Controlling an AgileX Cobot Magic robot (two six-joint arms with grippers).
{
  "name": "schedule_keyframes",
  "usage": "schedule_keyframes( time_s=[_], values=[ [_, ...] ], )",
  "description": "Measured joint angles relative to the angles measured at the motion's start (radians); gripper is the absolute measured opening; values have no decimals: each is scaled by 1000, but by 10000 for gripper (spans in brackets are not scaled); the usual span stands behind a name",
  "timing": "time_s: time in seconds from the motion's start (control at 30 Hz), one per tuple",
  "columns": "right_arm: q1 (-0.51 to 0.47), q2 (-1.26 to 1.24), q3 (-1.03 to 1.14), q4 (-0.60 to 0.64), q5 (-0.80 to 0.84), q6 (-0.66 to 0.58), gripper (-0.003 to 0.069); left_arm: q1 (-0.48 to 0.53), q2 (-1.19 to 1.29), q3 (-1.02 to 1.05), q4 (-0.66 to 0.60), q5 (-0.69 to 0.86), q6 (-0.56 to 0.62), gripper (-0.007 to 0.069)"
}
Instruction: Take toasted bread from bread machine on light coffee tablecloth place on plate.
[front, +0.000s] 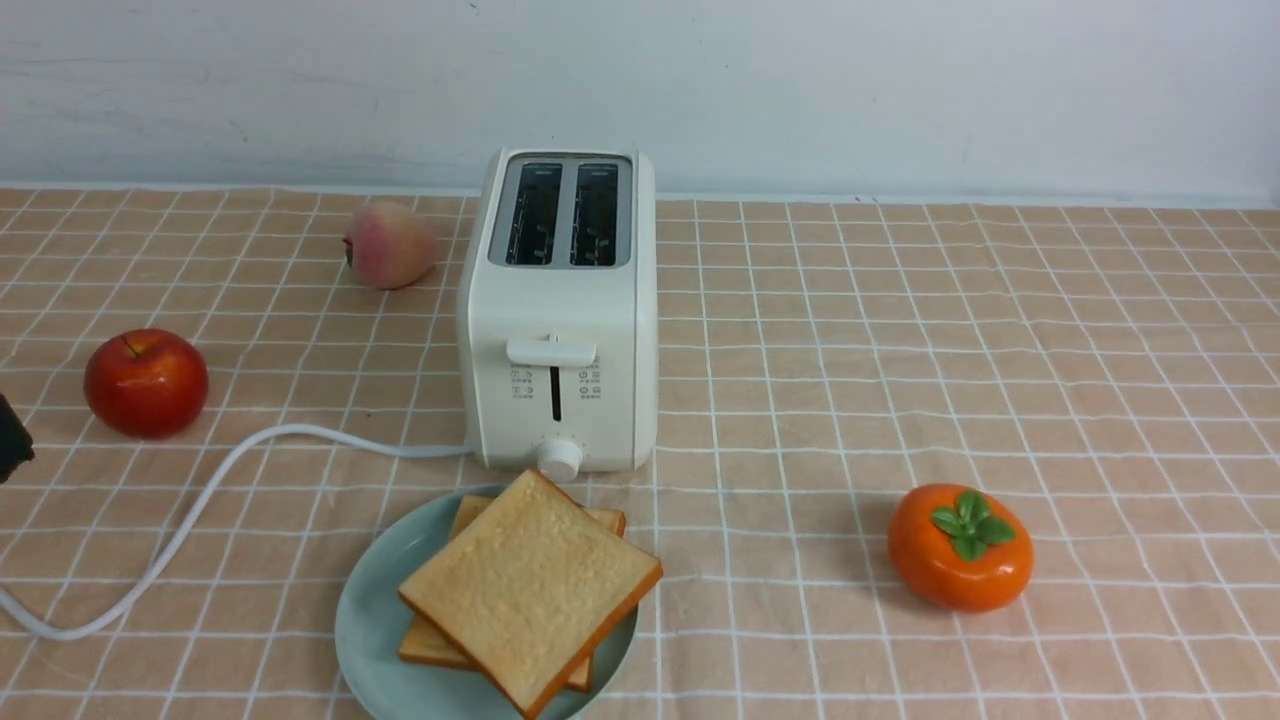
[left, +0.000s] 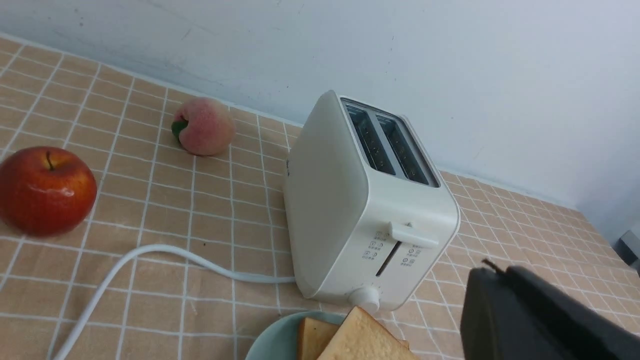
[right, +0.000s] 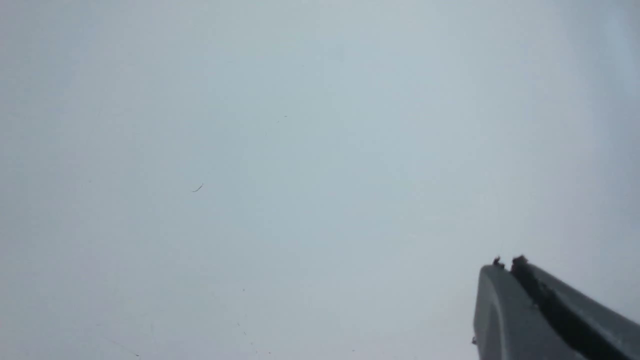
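Note:
The cream-white bread machine (front: 558, 310) stands on the light coffee tablecloth (front: 900, 350) with both slots empty and its lever up. Two slices of toasted bread (front: 530, 585) lie stacked on the pale teal plate (front: 375, 625) just in front of it. The left wrist view shows the bread machine (left: 360, 210), a corner of the toast (left: 360, 340) and the plate rim (left: 272, 340). My left gripper (left: 495, 272) is shut and empty, off to the left of the plate; only its tip (front: 12, 440) shows in the front view. My right gripper (right: 505, 265) is shut, facing a blank wall.
A red apple (front: 146, 382) sits at the left, a peach (front: 388, 244) behind it beside the bread machine, and an orange persimmon (front: 960, 546) at the right front. The white cord (front: 200, 510) curves from the bread machine to the left front edge. A pale wall bounds the back.

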Motion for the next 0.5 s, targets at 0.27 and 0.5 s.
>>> schedule_keyframes(
  time_s=[0.27,0.5],
  values=[
    [0,0,0,-1,0,0,25,0,0,1,0,54,0,4],
    [0,0,0,-1,0,0,36,0,0,11,10,70,10,11]
  ],
)
